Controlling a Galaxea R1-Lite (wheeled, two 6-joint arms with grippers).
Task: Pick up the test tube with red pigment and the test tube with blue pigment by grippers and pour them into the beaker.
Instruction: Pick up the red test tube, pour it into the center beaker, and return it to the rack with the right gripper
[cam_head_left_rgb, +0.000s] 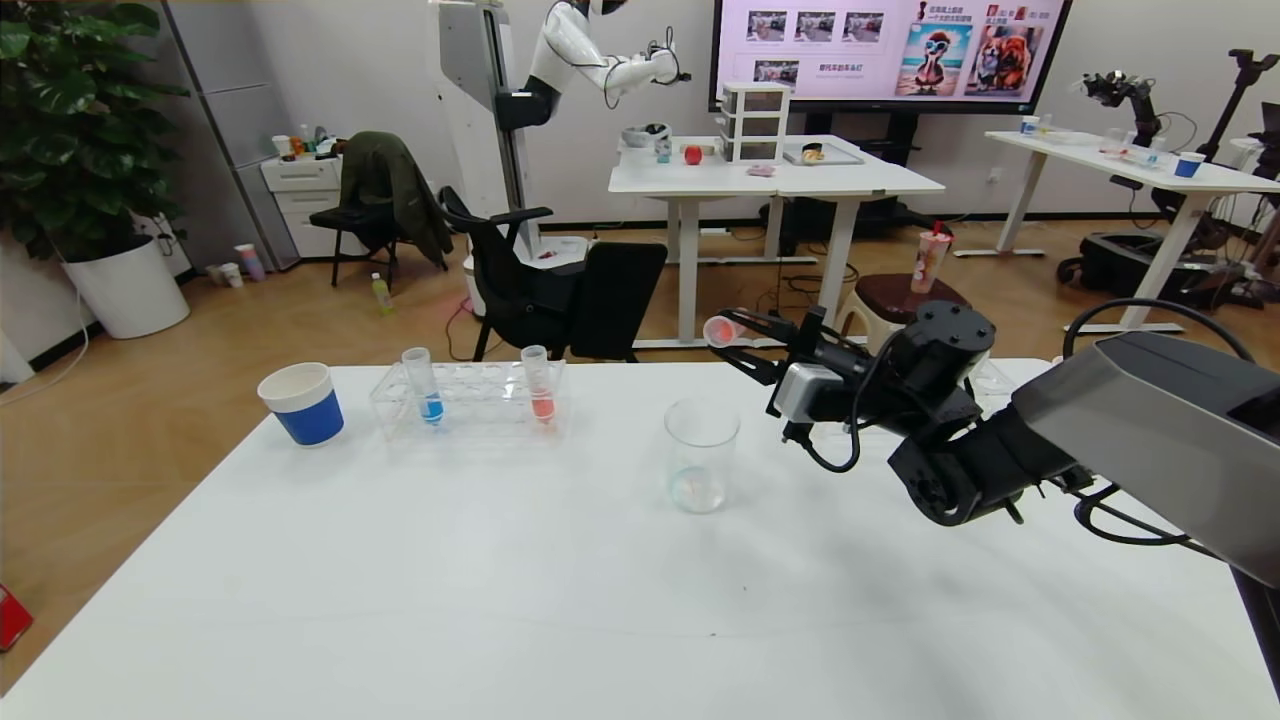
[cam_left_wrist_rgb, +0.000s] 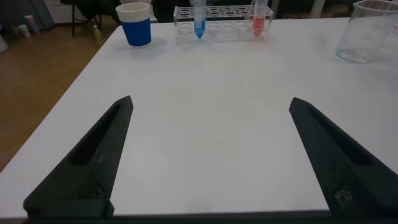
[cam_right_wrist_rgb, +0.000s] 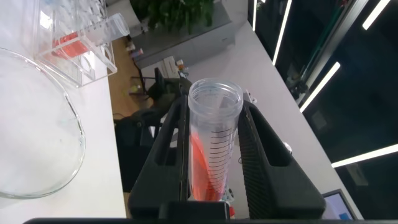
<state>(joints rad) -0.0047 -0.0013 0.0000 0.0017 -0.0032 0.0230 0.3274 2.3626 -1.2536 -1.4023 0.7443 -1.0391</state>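
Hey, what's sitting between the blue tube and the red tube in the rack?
Nothing: in the head view only empty slots of the clear plastic rack separate the blue-liquid tube from the red-liquid tube.

Red tube (cam_head_left_rgb: 722, 329) lying nearly horizontal in right gripper (cam_head_left_rgb: 745, 345), well above table, flared open rim pointing toward robot's left, orange-red liquid streaking along inner wall (cam_right_wrist_rgb: 208, 158); mouth sitting above and just right of beaker. Blue tube (cam_head_left_rgb: 424, 383) standing upright in rack, sky-blue liquid pooling at bottom (cam_left_wrist_rgb: 199, 18). Beaker (cam_head_left_rgb: 701, 455) standing upright mid-table, clear glass, empty, faint tint showing in glass base (cam_right_wrist_rgb: 34, 124).
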